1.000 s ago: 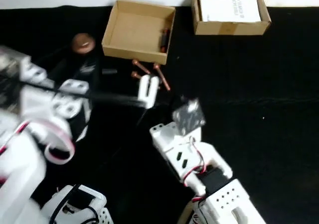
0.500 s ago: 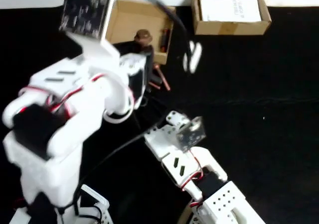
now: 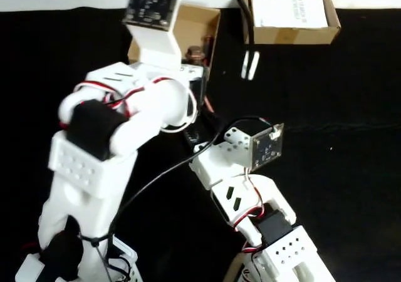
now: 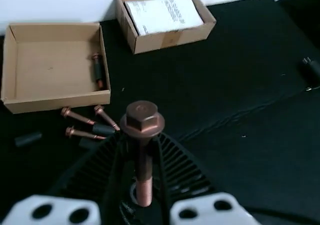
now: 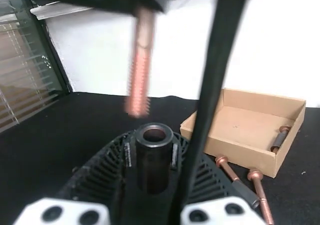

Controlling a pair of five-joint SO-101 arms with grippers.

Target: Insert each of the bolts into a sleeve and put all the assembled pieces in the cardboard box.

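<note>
Left arm [image 3: 119, 125] standing tall, left gripper [image 4: 142, 145] clamping bolt [image 4: 142, 121]; right arm [image 3: 250, 200] low, right gripper [image 5: 151, 150] clamping upright sleeve [image 5: 151, 167].

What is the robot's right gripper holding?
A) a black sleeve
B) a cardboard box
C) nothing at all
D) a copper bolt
A: in the right wrist view the right gripper is shut on the black sleeve, which stands upright, and the copper bolt hangs just above its hole.

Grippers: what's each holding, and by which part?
Left gripper grips a bolt by its shank; right gripper grips a sleeve by its sides.
</note>
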